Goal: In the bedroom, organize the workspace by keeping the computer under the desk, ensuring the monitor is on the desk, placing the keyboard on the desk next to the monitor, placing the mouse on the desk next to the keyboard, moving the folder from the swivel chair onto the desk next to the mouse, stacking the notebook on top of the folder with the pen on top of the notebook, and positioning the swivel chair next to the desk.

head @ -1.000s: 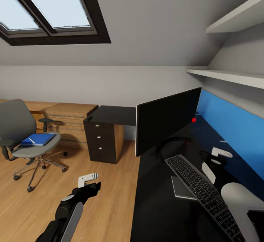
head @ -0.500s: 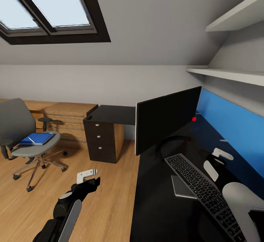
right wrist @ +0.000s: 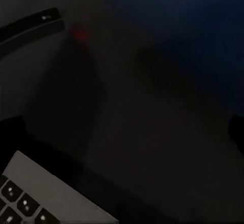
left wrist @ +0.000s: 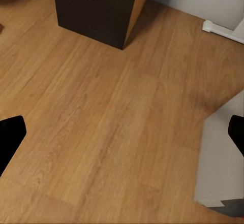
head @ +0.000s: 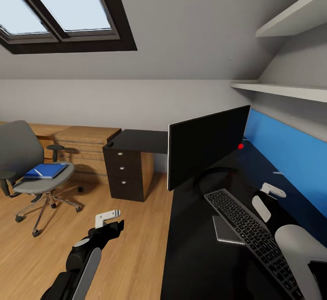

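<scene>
We note monitor (head: 206,148) and keyboard (head: 252,234) on desk (head: 195,254), folder (head: 45,171) on swivel chair (head: 27,173), left gripper (head: 108,218) jaws spread over floor (left wrist: 101,122), right gripper (head: 268,195) jaws we cannot tell

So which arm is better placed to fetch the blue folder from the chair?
Probably the left. Its pincer hangs open over the floor on the side of the swivel chair, where the folder lies. The right pincer is over the desk, beside the keyboard.
</scene>
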Available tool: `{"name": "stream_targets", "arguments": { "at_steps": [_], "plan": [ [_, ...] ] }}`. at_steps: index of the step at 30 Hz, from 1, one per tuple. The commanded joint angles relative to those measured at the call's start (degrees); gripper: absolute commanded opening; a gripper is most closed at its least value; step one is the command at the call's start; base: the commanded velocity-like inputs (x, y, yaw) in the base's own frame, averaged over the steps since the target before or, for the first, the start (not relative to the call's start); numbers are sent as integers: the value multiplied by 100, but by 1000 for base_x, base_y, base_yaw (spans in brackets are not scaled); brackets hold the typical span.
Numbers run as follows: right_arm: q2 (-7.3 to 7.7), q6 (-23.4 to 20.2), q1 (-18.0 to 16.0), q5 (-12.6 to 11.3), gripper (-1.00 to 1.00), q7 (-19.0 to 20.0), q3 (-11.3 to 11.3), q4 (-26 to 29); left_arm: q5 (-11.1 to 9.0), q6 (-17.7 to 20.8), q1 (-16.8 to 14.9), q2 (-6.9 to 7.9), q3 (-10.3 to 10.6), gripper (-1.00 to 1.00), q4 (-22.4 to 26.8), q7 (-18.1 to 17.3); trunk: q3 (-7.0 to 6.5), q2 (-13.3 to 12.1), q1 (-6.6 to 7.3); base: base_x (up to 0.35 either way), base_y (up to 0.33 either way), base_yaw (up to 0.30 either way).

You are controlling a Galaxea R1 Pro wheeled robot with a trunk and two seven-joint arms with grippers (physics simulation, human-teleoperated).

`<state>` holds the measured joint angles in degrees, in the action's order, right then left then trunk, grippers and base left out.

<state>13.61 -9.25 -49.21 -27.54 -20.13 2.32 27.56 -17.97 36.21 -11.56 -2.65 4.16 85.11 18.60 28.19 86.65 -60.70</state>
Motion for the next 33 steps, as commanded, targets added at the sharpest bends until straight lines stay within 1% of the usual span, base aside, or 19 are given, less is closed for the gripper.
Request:
{"name": "stream_targets", "arguments": {
  "at_steps": [1, 8, 13, 18, 19, 22, 25, 27, 28, 31, 33],
  "plan": [
    [1, -32, -1, -35, 100, -24, 3, 16, -62, 14, -4, 1, 6, 100, 6, 52, 7, 3, 0, 76, 0, 0],
    [1, -41, -1, -33, 100, -23, 20, 21, -64, 9, -4, 1, 14, 100, 0, 55, 7, 3, 0, 55, 0, 0],
    [1, -42, -1, -34, 100, -19, 22, 22, -54, 9, -4, 1, 15, 100, -3, 56, 7, 3, 0, 176, 0, 0],
    [2, -42, -1, -40, 100, -3, 22, 22, -57, 9, -4, 1, 15, 100, -3, 60, 7, 3, 0, 33, 0, 0],
    [3, -45, -1, -41, 100, 87, 24, 13, -56, 9, -4, 1, 15, 100, 1, 64, 7, 3, 0, 3, 0, 0],
    [6, -57, -1, -41, 100, 175, 26, 9, -57, 9, -4, 1, 15, 100, 7, 64, 7, 3, 0, 2, 0, 0],
    [9, -178, -1, -41, 100, 268, 36, 1, -63, 9, -4, -4, 15, 100, 22, 65, 7, 3, 0, 0, 0, 0],
    [9, -300, -1, -41, 100, 322, 72, 1, -64, 9, -4, -6, 15, 100, 27, 66, 42, 84, -44, 0, 0, 0],
    [14, -403, -1, -41, 100, 407, 145, 0, -65, 9, -4, -7, 10, 100, 29, 70, 60, 124, -66, 0, 0, 0],
    [19, -478, -1, -41, 100, 496, 253, 2, -65, 9, -4, -7, 8, 100, 32, 72, 114, 244, -132, 0, 0, 0],
    [23, -556, -1, -41, 100, 553, 368, -1, -62, 9, -4, -7, 7, 100, 33, 73, 150, 324, -176, 0, 0, 0]
  ]
}}
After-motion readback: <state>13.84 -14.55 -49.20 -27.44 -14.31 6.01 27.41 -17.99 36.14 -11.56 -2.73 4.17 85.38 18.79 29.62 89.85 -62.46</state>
